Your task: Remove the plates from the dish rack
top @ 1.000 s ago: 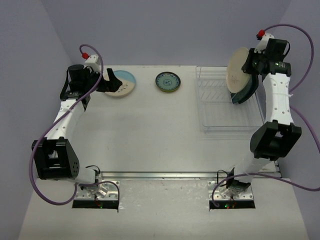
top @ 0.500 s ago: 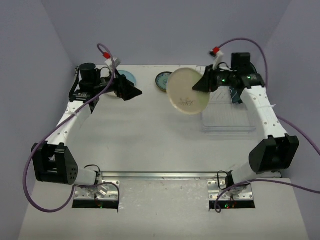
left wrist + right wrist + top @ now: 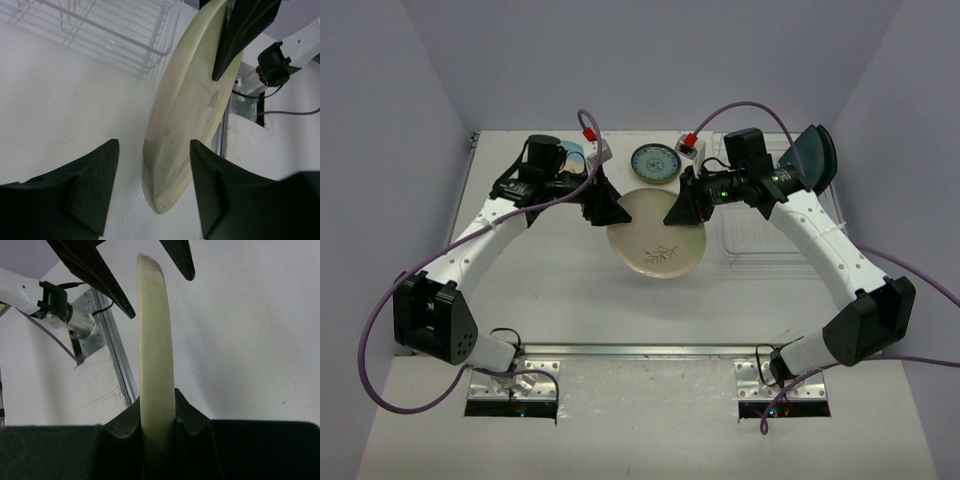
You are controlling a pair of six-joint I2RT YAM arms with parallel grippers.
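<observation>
Cream plate [image 3: 657, 235]: held on edge above the middle of the table [image 3: 550, 300], outside the rack; its wide axis runs left to right between the two grippers.
Left gripper [image 3: 154, 145]: jaws partly open and straddling the plate's left rim; one finger stands clear, while contact at the other cannot be told. It grips nothing.
Right gripper [image 3: 157, 410]: clamped on the plate's right rim and bearing its weight.
Deciding relation: the rim lies inside the left jaws, so the handover probably calls for closing, not travel.
Small patterned plate [image 3: 655, 163]: flat on the table, just behind the held plate.
Dish rack [image 3: 760, 245]: far right, with a dark-teal plate [image 3: 810, 158] upright at its far end.
</observation>
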